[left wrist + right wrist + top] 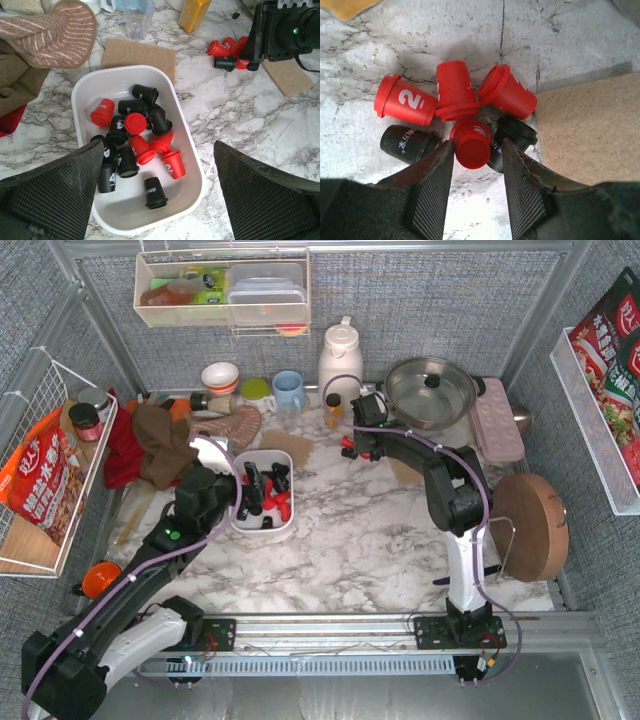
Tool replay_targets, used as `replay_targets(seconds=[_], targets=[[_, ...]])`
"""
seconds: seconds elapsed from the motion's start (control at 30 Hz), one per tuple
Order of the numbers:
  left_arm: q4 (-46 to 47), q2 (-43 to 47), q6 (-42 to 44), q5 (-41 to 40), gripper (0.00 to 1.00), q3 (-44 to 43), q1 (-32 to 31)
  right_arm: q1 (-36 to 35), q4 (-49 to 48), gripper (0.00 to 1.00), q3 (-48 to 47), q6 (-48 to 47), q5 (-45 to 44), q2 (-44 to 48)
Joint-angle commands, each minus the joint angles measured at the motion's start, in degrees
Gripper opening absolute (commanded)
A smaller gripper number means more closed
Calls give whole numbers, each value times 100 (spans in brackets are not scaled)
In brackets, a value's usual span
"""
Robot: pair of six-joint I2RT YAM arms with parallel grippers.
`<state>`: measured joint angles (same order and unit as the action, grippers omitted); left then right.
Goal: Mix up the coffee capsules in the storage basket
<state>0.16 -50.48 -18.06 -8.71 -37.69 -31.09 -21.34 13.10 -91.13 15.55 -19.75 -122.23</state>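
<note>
The white storage basket [285, 525] [80, 90] holds a jumble of red and black coffee capsules [265, 488] [135, 123]. My left gripper [247, 490] [157, 175] hangs wide open well above the basket's left side, with nothing between its fingers. A small cluster of loose capsules [350, 447] [227, 50] lies on the marble beside a cork mat. My right gripper [354, 440] [475, 150] is down at that cluster. Its narrowed jaws straddle one red capsule [470, 142]: the left finger touches it and the right finger stands a little off it. Black capsules [407, 144] [517, 132] flank the jaws.
Cork mats [285, 445] [585, 130], an orange-yellow bottle [334, 410] [196, 14], a white jug [340, 355], a lidded pan [432, 390], a pink dimpled tray [497, 418], a round wooden board [530, 525], cups [289, 390] and piled cloths [160, 445] ring the marble.
</note>
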Motion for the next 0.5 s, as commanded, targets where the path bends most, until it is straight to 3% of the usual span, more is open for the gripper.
replay_targets(seconds=[0.0, 0.47], targets=[[136, -60, 5, -24, 99, -8, -4, 25, 17, 47, -93, 62, 116, -72], [128, -109, 22, -66, 99, -6, 2, 47, 231, 26, -185, 88, 479, -16]])
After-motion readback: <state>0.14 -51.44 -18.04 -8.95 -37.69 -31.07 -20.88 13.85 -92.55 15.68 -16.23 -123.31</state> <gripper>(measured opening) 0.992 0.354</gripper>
